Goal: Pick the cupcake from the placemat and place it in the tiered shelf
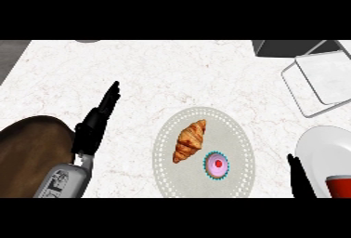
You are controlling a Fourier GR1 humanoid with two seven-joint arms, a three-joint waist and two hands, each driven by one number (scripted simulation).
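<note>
A cupcake with pink icing, a red dot on top and a teal wrapper sits on the lower right part of a round grey placemat. A croissant lies beside it on the mat, to the upper left. The tiered shelf, a grey wire-framed rack, stands at the far right. My left hand is open with straight fingers pointing away, well left of the mat. Only the fingers of my right hand show at the lower right, straight and upright, to the right of the cupcake.
A white plate lies at the right edge with a red cup on it, close behind my right hand. A brown wooden board lies at the lower left under my left forearm. The counter is white marble.
</note>
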